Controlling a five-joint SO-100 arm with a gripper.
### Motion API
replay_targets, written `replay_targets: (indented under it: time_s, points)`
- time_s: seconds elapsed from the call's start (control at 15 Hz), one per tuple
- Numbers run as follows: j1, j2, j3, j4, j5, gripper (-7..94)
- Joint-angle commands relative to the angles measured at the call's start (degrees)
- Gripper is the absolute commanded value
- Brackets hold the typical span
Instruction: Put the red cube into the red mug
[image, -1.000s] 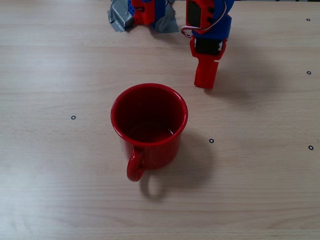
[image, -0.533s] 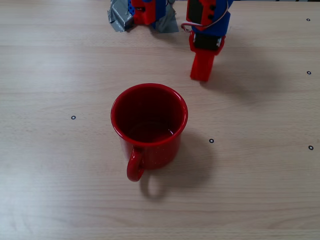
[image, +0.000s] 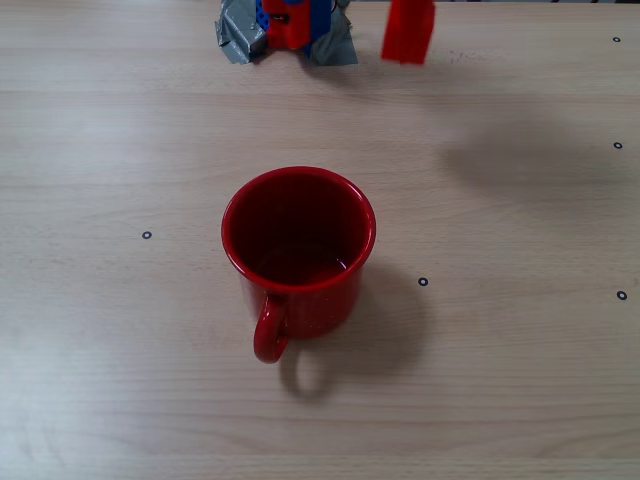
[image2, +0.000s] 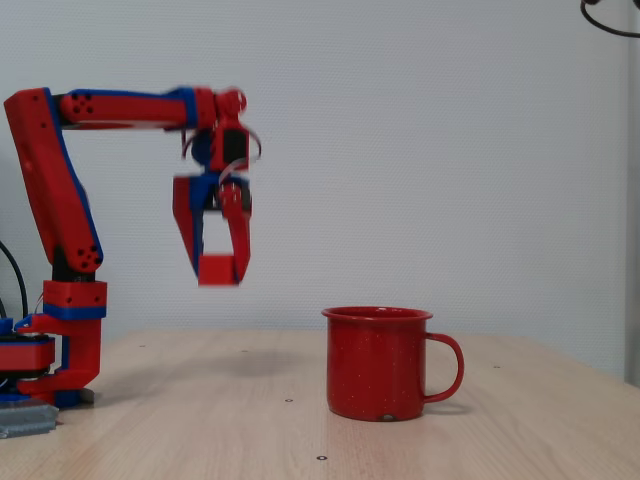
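No readable writing, label, brand, number or sign appeared in either fixed view.

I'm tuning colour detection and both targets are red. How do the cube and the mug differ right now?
The red cube is far smaller than the red mug. The cube is a flat-faced block; the mug is round, hollow and has a looped handle. The cube hangs in the air between the fingers of the gripper, left of the mug in the side-on fixed view; the mug stands upright on the table. Both are red.
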Motion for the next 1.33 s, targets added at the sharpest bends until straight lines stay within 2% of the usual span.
replay_targets:
  time_s: [0.0,0.27,0.53,0.73,0.93,1.27]
  points:
    - [4.22,4.39,-10.28,4.04,-4.48,0]
    - [16.7,5.8,-13.8,2.02,-18.19,0]
    - [26.37,6.33,-9.23,-9.84,-31.99,0]
    - [28.65,5.1,-2.2,-21.27,-35.51,0]
    - [29.97,-0.44,-1.58,-29.53,-38.23,0]
    - [30.94,-13.8,-12.39,-33.66,-40.96,0]
